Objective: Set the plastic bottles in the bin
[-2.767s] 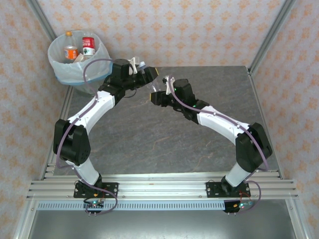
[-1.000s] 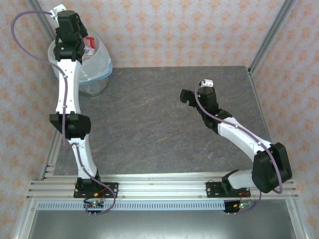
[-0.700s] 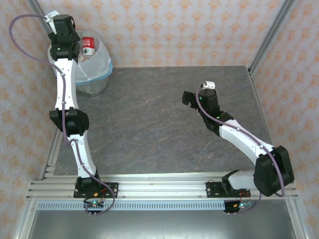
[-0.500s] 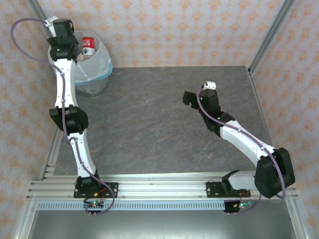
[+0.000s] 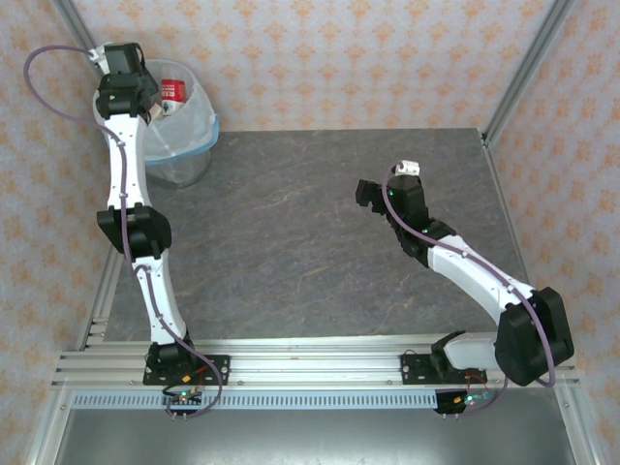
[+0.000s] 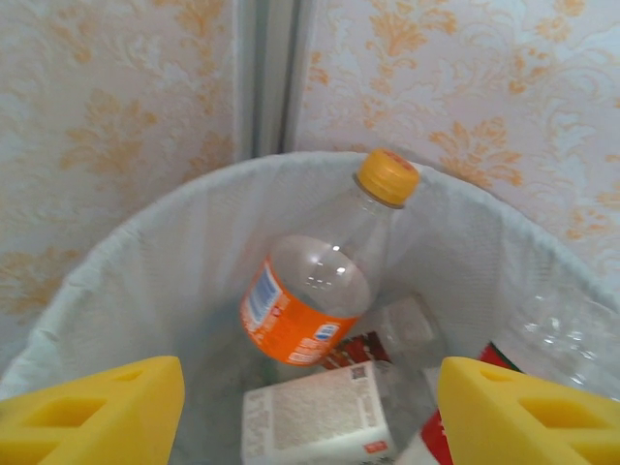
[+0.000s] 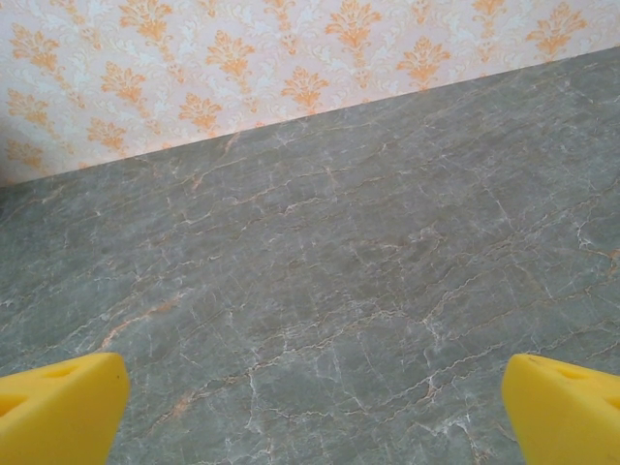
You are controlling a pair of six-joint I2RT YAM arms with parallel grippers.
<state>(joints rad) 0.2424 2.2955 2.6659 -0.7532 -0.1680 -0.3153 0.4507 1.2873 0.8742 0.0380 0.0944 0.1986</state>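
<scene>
Where the left arm reaches into the far-left corner, we find the left claw (image 6: 310,387) poised over the mouth of the bin (image 5: 194,136). Its yellow fingers (image 6: 97,412) stand apart with nothing between them. Every plastic bottle we can make out lies inside the bin, straight below that claw. An orange-labelled bottle (image 6: 315,291) leans with its long axis running up and away, its orange cap (image 6: 387,176) near the far side of the liner (image 6: 194,223). A white carton (image 6: 315,421) lies flatter, nearer the claw, while a red-labelled bottle (image 5: 174,92) and a clear bottle (image 6: 572,329) sit further right.

Moving right, the grey bench (image 5: 291,242) stretches between the arms. The right claw (image 7: 315,387) hangs over it, spread wide and holding nothing, well apart from the bin.

We judge the drop to be done. Because the bottles lie beneath the left claw rather than beside it, that arm, by far the nearer, should lift up and back without dipping, lest a finger snag the liner.
</scene>
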